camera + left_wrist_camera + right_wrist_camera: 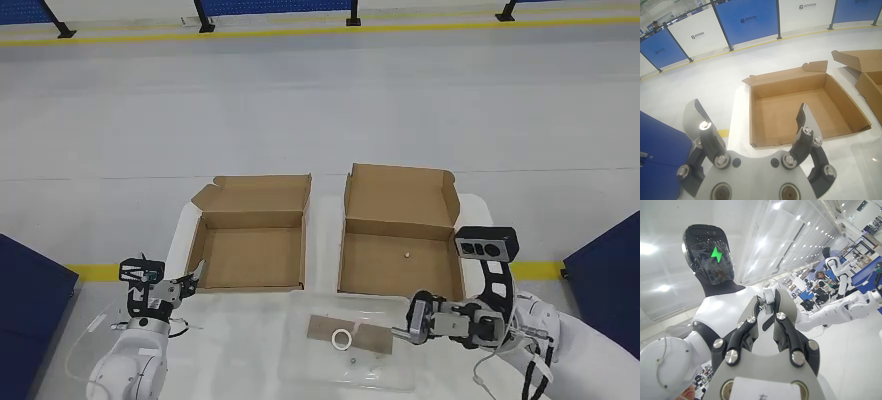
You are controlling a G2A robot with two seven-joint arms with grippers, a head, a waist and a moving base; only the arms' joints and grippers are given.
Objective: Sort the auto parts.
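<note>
My right gripper [767,303] is shut on a silver metal block with a round stud, held up off the table and pointing back at the robot; from above it [412,330] hovers at the clear tray's right end. My left gripper [751,111] stands open with nothing between its fingers, at the table's left near the front corner of the left cardboard box [800,106]; from above the gripper [188,277] sits just left of that box [250,255]. The right box [400,262] holds one small pale part [406,255]. A white ring [341,339] lies on a cardboard strip [350,334].
A clear plastic tray [350,365] sits at the table's front middle with the strip in it. Both boxes have lids standing open at the back. A blue bin edge [657,144] stands left of the table, another [610,280] at the right.
</note>
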